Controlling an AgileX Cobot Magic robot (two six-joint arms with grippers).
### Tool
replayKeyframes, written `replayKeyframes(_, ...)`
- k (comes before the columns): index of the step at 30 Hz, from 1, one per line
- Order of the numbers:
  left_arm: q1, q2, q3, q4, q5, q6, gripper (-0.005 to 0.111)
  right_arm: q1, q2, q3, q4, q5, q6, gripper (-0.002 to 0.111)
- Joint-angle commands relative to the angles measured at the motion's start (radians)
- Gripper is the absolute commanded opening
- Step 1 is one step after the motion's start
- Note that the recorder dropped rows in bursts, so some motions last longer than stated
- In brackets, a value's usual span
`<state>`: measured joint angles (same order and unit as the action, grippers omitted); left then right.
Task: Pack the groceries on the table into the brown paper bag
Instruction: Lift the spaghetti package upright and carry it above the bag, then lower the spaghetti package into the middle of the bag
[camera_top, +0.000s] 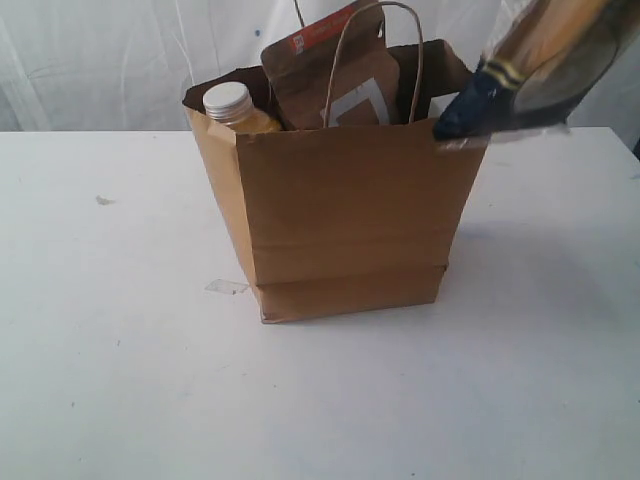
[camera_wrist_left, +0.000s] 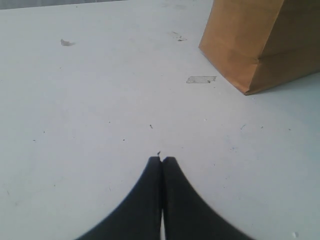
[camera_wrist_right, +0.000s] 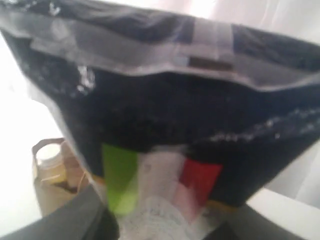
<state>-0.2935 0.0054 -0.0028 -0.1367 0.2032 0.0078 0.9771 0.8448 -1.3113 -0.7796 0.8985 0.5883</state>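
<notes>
The left gripper (camera_wrist_left: 161, 160) hangs pressed closed over the table (camera_top: 120, 380). Beyond stands the brown paper bag (camera_top: 340, 220), with the yellow white-capped bottle (camera_top: 235, 108) and the brown pouch with orange label (camera_top: 330, 70) inside. The right gripper (camera_wrist_right: 165, 225) clasps the dark-blue spaghetti pack (camera_top: 490, 95) above the bag's right rim.

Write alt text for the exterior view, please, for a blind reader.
A tall brown kraft paper bag stands open on a white tabletop, a yellow white-capped bottle and an orange-labelled brown pouch poking from its top. A dark-blue spaghetti pack hangs tilted at its right rim.
</notes>
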Motion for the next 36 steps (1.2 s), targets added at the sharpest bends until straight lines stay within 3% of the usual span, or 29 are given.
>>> replayKeyframes(1, 0.004, -0.005, 0.003, -0.002, -0.001, -0.008, 0.0, -0.001, 0.055, -0.089, -0.188, -0.022, 0.026, 0.0)
replayKeyframes(16, 0.004, -0.005, 0.003, -0.002, -0.001, -0.008, 0.0, -0.014, 0.368, -0.305, -0.38, -0.007, 0.017, 0.0)
replayKeyframes(22, 0.004, -0.005, 0.003, -0.002, -0.001, -0.008, 0.0, -0.087, 0.433, -0.347, -0.37, -0.02, 0.035, 0.0)
replayKeyframes(27, 0.004, -0.005, 0.003, -0.002, -0.001, -0.008, 0.0, -0.144, 0.44, -0.34, -0.241, -0.106, 0.044, 0.0)
replayKeyframes(36, 0.004, -0.005, 0.003, -0.002, -0.001, -0.008, 0.0, -0.162, 0.476, -0.34, -0.204, -0.157, 0.044, 0.0)
